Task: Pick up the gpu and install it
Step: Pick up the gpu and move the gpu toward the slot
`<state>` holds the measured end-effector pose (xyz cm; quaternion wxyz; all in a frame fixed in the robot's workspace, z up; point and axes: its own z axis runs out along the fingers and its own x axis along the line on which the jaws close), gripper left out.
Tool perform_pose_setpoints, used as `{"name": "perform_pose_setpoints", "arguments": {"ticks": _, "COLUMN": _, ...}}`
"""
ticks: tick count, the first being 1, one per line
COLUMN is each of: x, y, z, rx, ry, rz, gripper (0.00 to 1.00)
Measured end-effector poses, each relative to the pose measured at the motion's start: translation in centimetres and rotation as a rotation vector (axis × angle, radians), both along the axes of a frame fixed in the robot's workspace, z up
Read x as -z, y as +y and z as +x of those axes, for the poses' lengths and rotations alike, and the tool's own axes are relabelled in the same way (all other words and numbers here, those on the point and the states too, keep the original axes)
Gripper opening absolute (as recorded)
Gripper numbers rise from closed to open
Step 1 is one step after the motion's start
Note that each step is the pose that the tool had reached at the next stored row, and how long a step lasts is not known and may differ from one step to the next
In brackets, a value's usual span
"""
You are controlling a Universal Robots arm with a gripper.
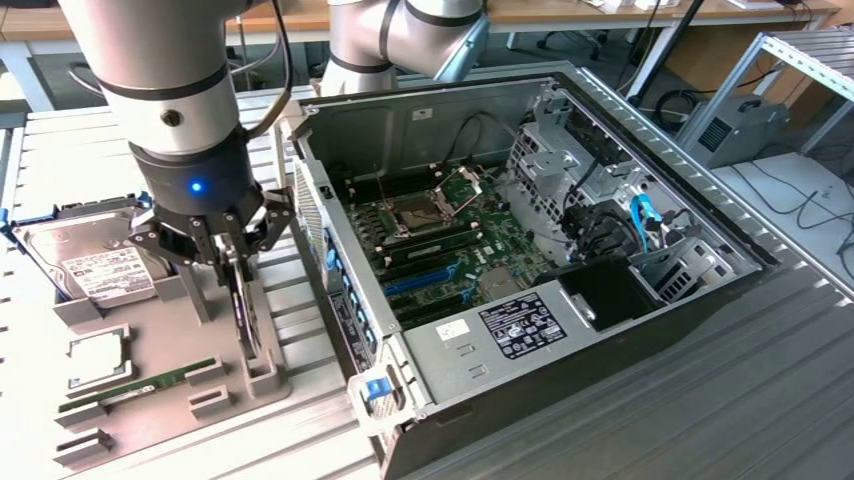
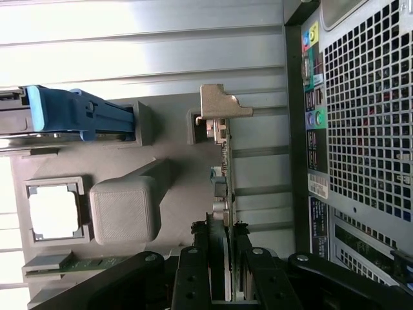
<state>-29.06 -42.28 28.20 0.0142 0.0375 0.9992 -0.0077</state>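
A slatted metal tabletop fills the room's middle, with desks and cables far behind. The open computer case lies on it, motherboard showing. On the exterior view's left the arm stands over a grey tray beside the case. The tray holds a hard drive at its far end. The gpu stands on edge in the tray's right-hand slots, its silver bracket at one end. The claw is pinching the card's top edge.

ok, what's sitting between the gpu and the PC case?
Nothing but a bare strip of the slatted table. The wrist view shows it: the gpu stands apart from the PC case.
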Motion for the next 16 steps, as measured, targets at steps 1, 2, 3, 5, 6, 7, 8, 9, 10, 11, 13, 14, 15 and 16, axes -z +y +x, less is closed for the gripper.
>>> {"name": "perform_pose_setpoints", "arguments": {"ticks": 1, "x": -0.02, "y": 0.0, "z": 0.0, "rx": 0.0, "ry": 0.0, "rz": 0.0, "gripper": 0.27}}
{"name": "perform_pose_setpoints", "arguments": {"ticks": 2, "x": -0.07, "y": 0.0, "z": 0.0, "rx": 0.0, "ry": 0.0, "rz": 0.0, "gripper": 0.27}}
{"name": "perform_pose_setpoints", "arguments": {"ticks": 3, "x": -0.11, "y": 0.0, "z": 0.0, "rx": 0.0, "ry": 0.0, "rz": 0.0, "gripper": 0.27}}
{"name": "perform_pose_setpoints", "arguments": {"ticks": 5, "x": -0.15, "y": 0.0, "z": 0.0, "rx": 0.0, "ry": 0.0, "rz": 0.0, "gripper": 0.27}}
{"name": "perform_pose_setpoints", "arguments": {"ticks": 6, "x": -0.18, "y": 0.0, "z": 0.0, "rx": 0.0, "ry": 0.0, "rz": 0.0, "gripper": 0.27}}
{"name": "perform_pose_setpoints", "arguments": {"ticks": 7, "x": -0.2, "y": 0.0, "z": 0.0, "rx": 0.0, "ry": 0.0, "rz": 0.0, "gripper": 0.27}}
{"name": "perform_pose_setpoints", "arguments": {"ticks": 8, "x": -0.22, "y": 0.0, "z": 0.0, "rx": 0.0, "ry": 0.0, "rz": 0.0, "gripper": 0.27}}
{"name": "perform_pose_setpoints", "arguments": {"ticks": 9, "x": -0.24, "y": 0.0, "z": 0.0, "rx": 0.0, "ry": 0.0, "rz": 0.0, "gripper": 0.27}}
{"name": "perform_pose_setpoints", "arguments": {"ticks": 10, "x": -0.27, "y": 0.0, "z": 0.0, "rx": 0.0, "ry": 0.0001, "rz": 0.0, "gripper": 0.27}}
{"name": "perform_pose_setpoints", "arguments": {"ticks": 11, "x": -0.31, "y": 0.0, "z": 0.0, "rx": 0.0, "ry": 0.0002, "rz": -0.0002, "gripper": 0.27}}
{"name": "perform_pose_setpoints", "arguments": {"ticks": 13, "x": -0.37, "y": 0.0, "z": 0.0, "rx": 0.0, "ry": 0.0, "rz": 0.0, "gripper": 0.27}}
{"name": "perform_pose_setpoints", "arguments": {"ticks": 14, "x": -0.41, "y": 0.0, "z": 0.0, "rx": 0.0, "ry": 0.0, "rz": 0.0001, "gripper": 0.27}}
{"name": "perform_pose_setpoints", "arguments": {"ticks": 15, "x": -0.44, "y": 0.0, "z": 0.0, "rx": 0.0, "ry": 0.0, "rz": 0.0, "gripper": 0.27}}
{"name": "perform_pose_setpoints", "arguments": {"ticks": 16, "x": -0.46, "y": 0.0, "z": 0.0, "rx": 0.0, "ry": 0.0, "rz": 0.0, "gripper": 0.27}}
